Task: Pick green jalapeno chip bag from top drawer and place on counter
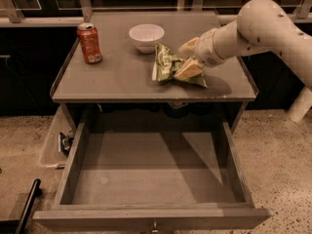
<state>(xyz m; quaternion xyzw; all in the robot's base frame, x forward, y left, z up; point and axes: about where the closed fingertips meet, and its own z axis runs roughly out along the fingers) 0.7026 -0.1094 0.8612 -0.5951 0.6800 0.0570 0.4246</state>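
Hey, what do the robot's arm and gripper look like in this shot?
The arm is smooth, rounded off-white tubing with a bulbous joint, no cables but small dark dots visible. The gripper, over the counter at the green jalapeno chip bag, has two wedge-shaped cream fingers.

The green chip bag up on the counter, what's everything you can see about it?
The green jalapeno chip bag is a small, crinkly, foil-looking packet, green with white lettering, crumpled, with its left end raised. It rests on the grey counter, right of centre, just in front of the white bowl without touching it. The robot's tool is at the bag's right side, against it.
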